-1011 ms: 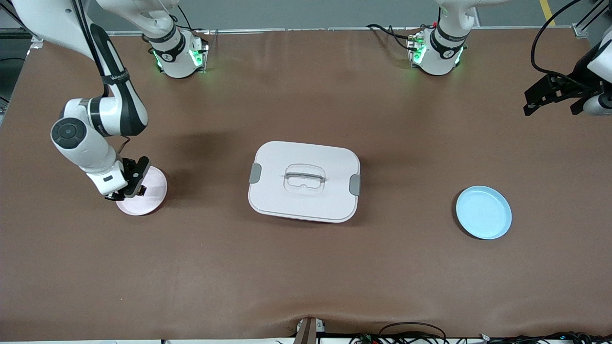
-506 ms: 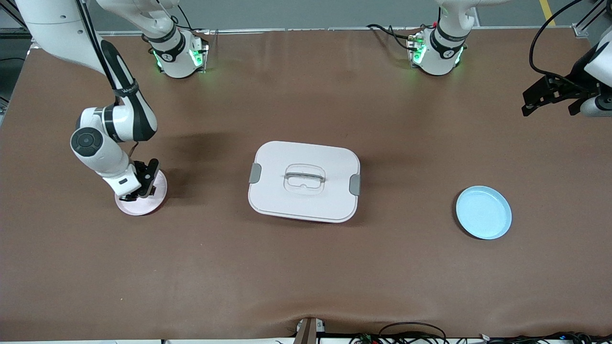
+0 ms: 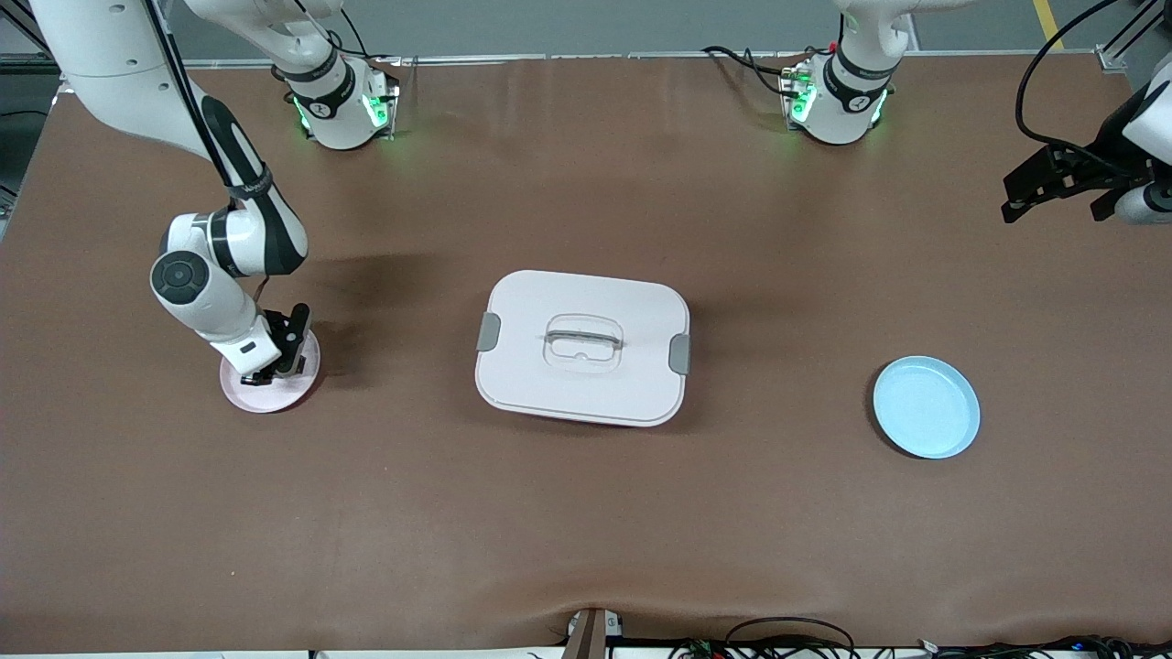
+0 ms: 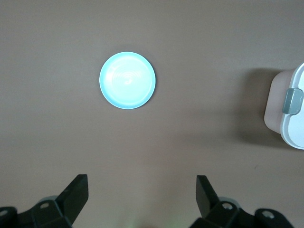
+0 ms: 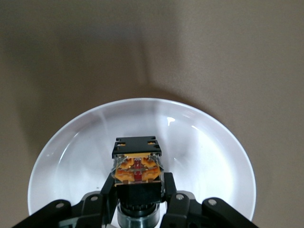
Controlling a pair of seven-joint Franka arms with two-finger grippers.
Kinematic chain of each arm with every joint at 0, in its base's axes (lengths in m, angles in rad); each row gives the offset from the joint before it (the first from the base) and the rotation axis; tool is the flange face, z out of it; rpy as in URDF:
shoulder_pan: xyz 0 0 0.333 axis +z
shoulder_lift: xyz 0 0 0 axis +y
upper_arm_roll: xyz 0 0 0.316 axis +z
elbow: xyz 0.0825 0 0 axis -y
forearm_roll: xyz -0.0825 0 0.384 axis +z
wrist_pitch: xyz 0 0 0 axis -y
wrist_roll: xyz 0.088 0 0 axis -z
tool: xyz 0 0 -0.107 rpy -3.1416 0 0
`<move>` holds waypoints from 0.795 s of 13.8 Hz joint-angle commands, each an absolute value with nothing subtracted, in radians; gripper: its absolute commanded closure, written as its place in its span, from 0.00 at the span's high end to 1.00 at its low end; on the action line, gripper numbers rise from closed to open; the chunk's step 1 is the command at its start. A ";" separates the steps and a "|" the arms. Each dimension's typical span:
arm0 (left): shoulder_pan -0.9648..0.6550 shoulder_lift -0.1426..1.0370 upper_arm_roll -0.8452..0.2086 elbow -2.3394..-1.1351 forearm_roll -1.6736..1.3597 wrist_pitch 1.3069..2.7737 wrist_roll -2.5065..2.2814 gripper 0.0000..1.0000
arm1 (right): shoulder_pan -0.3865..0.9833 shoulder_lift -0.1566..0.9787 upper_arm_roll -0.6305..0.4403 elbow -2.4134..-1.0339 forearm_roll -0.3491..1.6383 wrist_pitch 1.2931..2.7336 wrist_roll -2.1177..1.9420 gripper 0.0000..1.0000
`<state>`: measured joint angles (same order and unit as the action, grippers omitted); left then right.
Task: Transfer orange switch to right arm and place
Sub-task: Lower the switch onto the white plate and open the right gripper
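Observation:
The orange switch (image 5: 137, 165), a small black block with an orange face, sits between the fingers of my right gripper (image 5: 137, 187). That gripper (image 3: 273, 359) is shut on it and hangs low over the pink plate (image 3: 265, 395), which looks white in the right wrist view (image 5: 213, 152). In the front view the switch is hidden by the gripper. My left gripper (image 3: 1053, 195) is open and empty, held high over the left arm's end of the table; its open jaws frame bare table in its wrist view (image 4: 141, 183).
A white lidded box (image 3: 582, 348) with grey latches stands mid-table; one end shows in the left wrist view (image 4: 289, 107). A light blue plate (image 3: 926, 407) lies toward the left arm's end, also in the left wrist view (image 4: 127, 80).
My right arm has shifted toward the middle of the table, carrying the gripper and switch farther in over the pink plate. The left gripper has hardly moved.

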<state>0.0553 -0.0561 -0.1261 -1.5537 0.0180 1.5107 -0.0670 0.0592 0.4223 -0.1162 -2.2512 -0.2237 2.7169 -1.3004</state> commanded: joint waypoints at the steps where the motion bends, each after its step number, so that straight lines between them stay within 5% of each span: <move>1: 0.060 -0.058 -0.126 -1.565 0.017 1.516 -0.058 1.00 | 0.035 0.420 -0.100 -2.269 -0.249 2.735 -1.308 0.00; 2: 0.060 -0.061 -0.127 -1.569 0.018 1.516 -0.058 1.00 | 0.035 0.420 -0.100 -2.269 -0.249 2.735 -1.308 0.03; 5: 0.060 -0.066 -0.127 -1.569 0.018 1.516 -0.060 1.00 | 0.034 0.419 -0.100 -2.266 -0.249 2.734 -1.307 0.52; 6: 0.060 -0.066 -0.127 -1.569 0.018 1.516 -0.060 1.00 | 0.034 0.417 -0.101 -2.263 -0.249 2.727 -1.307 0.85; 7: 0.060 -0.064 -0.127 -1.569 0.018 1.516 -0.058 1.00 | 0.034 0.410 -0.101 -2.261 -0.249 2.721 -1.312 1.00; 11: 0.061 -0.067 -0.126 -1.568 0.021 1.514 -0.060 1.00 | 0.040 0.361 -0.100 -2.243 -0.247 2.625 -1.307 1.00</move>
<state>0.0557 -0.0522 -0.1253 -1.5596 0.0180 1.5107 -0.0669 0.0591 0.4142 -0.1154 -2.2435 -0.2238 2.6925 -1.3079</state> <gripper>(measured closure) 0.000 0.022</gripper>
